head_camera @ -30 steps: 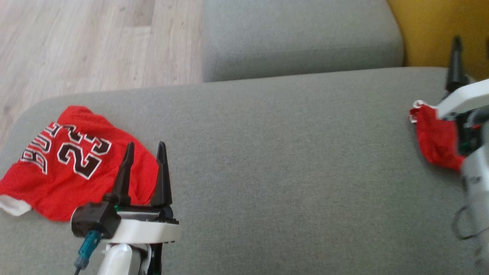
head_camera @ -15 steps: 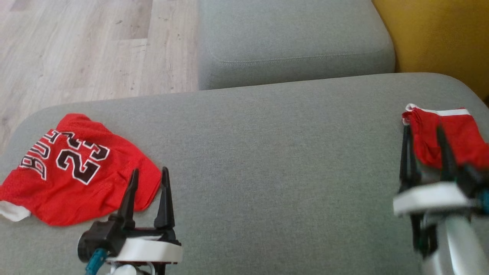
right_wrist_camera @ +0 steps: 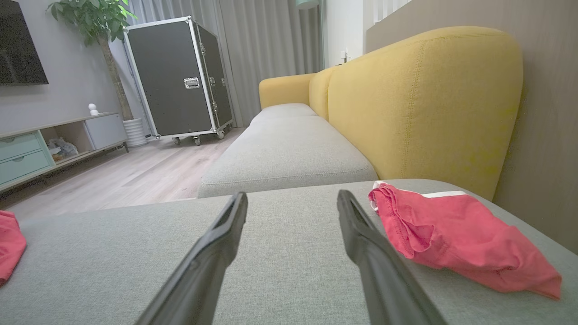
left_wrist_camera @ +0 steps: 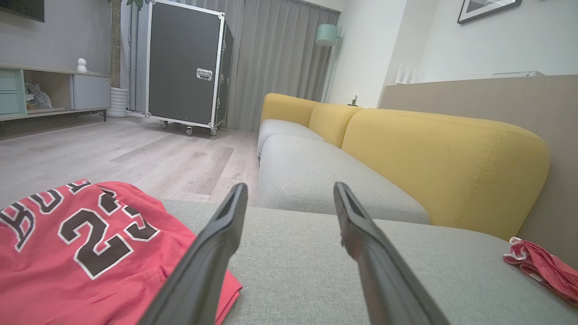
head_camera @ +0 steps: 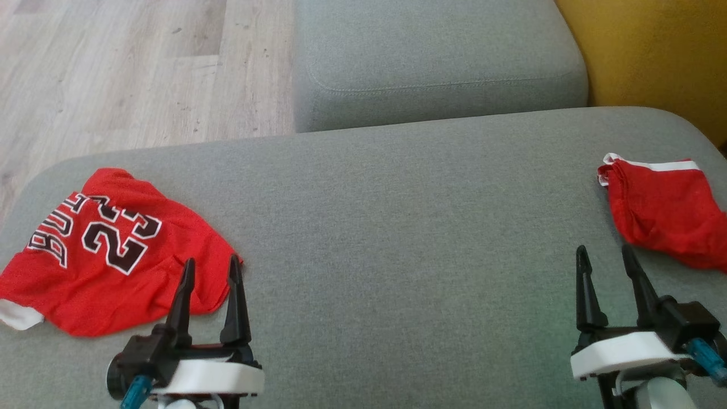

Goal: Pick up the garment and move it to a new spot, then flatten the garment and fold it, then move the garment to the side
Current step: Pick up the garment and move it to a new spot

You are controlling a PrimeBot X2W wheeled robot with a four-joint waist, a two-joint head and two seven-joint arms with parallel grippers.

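Item: red jersey (head_camera: 113, 250), numbered 23, lying crumpled at the left end of the grey seat cushion (head_camera: 397, 238). A second red garment (head_camera: 664, 216) is lying at the right end.

Left gripper (head_camera: 211, 260), right gripper (head_camera: 603, 249): jaws are being held spread, with nothing grasped.

Step judged: pick-up is being prepared, and a pinch on the jersey's near hem is being called for.

Obscured: the second garment's far edge is being cut off by the frame.

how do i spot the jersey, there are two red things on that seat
Find the wide grey seat in front of the yellow backrest. The jersey lies at its left end, by the left pincer. Unlike the red garment at the right end, it bears a black 23 outlined in white.
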